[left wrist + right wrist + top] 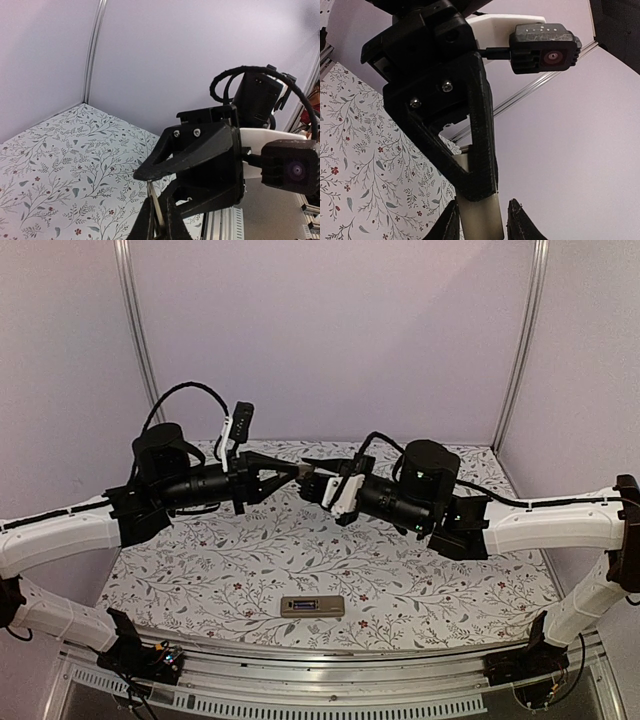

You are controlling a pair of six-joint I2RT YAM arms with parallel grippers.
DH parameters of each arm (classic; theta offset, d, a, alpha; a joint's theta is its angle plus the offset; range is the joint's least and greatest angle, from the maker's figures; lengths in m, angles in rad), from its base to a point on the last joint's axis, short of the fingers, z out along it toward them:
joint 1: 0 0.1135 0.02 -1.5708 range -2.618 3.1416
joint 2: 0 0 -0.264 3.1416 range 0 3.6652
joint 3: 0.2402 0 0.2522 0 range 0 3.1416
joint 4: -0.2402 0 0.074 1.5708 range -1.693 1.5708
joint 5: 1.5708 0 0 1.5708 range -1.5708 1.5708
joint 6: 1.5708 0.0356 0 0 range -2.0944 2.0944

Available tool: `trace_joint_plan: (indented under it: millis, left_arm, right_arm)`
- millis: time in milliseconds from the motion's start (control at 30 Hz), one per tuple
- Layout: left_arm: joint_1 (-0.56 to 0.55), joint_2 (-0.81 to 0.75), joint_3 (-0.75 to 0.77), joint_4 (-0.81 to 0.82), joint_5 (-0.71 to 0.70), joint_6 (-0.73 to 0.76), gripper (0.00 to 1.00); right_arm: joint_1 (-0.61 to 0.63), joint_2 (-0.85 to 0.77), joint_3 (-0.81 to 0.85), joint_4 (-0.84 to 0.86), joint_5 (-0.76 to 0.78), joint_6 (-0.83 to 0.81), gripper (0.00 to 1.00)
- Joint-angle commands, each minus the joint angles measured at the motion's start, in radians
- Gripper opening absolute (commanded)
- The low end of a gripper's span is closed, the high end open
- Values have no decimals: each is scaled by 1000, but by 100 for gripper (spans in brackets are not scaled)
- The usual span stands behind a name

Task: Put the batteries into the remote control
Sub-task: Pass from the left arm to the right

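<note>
Remote control, the slim tan-grey rectangular bar with its dark recess facing up, lies flat low in the middle of your top view. It rests on the white floral-printed table, well apart from both arms; what sits in the recess is too small to tell. At mid-frame above it, your two black grippers meet tip to tip in the air. Your left gripper is pinched closed on a thin flat tan cover piece. Your right gripper has its fingers partway apart on either side of that same piece; you cannot tell whether they press it.
</note>
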Motion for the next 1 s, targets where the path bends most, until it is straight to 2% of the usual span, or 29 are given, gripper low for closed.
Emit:
trace_joint_plan:
  millis: [0,167,633,700,767,867,900,967]
  left_arm:
    - [10,15,23,-3,36,2,0]
    - [11,17,27,-3,40,3,0]
    - [16,19,22,-18,41,2,2]
    - [18,19,22,-18,39,2,12]
    - [18,18,21,-20,36,5,30]
    - [20,7,22,-34,14,21,83]
    - [19,0,25,-46,-2,34,97]
    - [20,-20,39,-91,-34,87,100]
  right_arm:
    - [4,3,-6,-14,33,-20,32]
    - [4,-5,-18,-27,14,-32,33]
    - [4,-46,-35,-49,-50,-37,22]
    - [4,-52,-40,-49,-51,-36,21]
    - [4,-57,-42,-51,-51,-34,20]
    - [4,-62,-42,-68,-55,-17,19]
    - [4,-63,-39,-77,-52,-5,18]
    - [4,-64,-30,-104,-51,16,18]
